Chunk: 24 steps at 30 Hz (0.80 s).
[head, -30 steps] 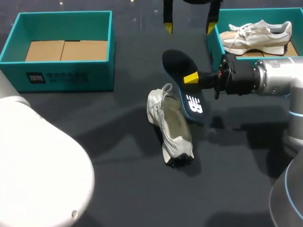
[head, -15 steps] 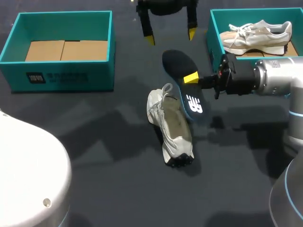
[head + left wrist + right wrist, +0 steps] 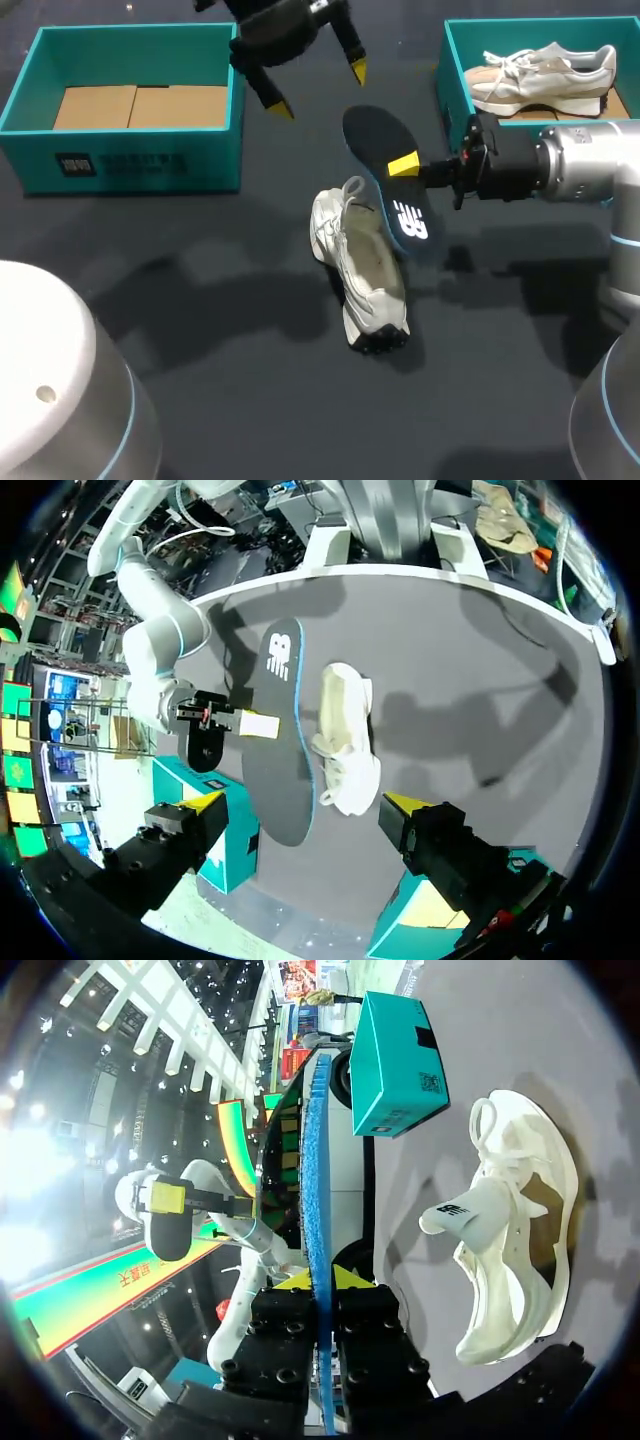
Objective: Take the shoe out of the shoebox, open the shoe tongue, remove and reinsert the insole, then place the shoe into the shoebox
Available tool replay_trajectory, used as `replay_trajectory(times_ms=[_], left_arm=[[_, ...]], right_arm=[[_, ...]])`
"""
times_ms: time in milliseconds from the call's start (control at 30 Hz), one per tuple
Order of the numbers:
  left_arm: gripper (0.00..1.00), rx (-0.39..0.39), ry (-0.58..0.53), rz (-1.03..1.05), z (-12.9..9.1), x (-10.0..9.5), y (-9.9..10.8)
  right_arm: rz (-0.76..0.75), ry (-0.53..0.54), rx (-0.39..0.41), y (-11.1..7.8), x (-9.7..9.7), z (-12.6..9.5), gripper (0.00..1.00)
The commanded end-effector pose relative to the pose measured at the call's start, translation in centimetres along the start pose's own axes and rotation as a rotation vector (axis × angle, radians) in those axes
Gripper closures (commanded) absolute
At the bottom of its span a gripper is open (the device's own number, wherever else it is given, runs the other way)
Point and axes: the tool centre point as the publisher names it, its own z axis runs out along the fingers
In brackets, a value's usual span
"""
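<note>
A white shoe [image 3: 360, 270] stands on its sole mid-table, its opening facing up. Just above it my right gripper [image 3: 405, 165] is shut on the edge of the dark blue insole [image 3: 392, 185], held tilted in the air. In the right wrist view the insole [image 3: 316, 1190] runs edge-on out from between the fingers [image 3: 352, 1278], with the shoe [image 3: 515, 1250] beside it. My left gripper [image 3: 318, 90] hangs open and empty over the back of the table, between the two boxes. From the left wrist view the insole [image 3: 280, 730] and shoe [image 3: 345, 735] lie ahead of the open gripper [image 3: 305, 810].
A teal shoebox [image 3: 200, 160] with cardboard inside stands at the back left. A second teal shoebox [image 3: 447, 75] at the back right holds another pale shoe [image 3: 540, 72]. The dark tabletop [image 3: 230, 330] stretches in front of the shoe.
My left gripper has swung leftward across the back of the table and turned its fingers. The right arm, the insole and the shoe have stayed where they were.
</note>
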Motion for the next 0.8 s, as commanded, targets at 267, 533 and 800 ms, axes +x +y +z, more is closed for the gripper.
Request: replay_trajectory(times_ms=[267,533,800], left_arm=[[0.00,0.059,-0.609,0.062,0.3,1.2,-0.6],[0.00,0.248,-0.826,0.282,0.8,2.7,-1.1],[0.00,0.248,-0.826,0.282,0.8,2.7,-1.1]], right_arm=[[0.000,0.000,-0.001,0.0,0.0,0.1,1.00],[0.000,0.000,-0.001,0.0,0.0,0.1,1.00],[0.000,0.000,-0.001,0.0,0.0,0.1,1.00]])
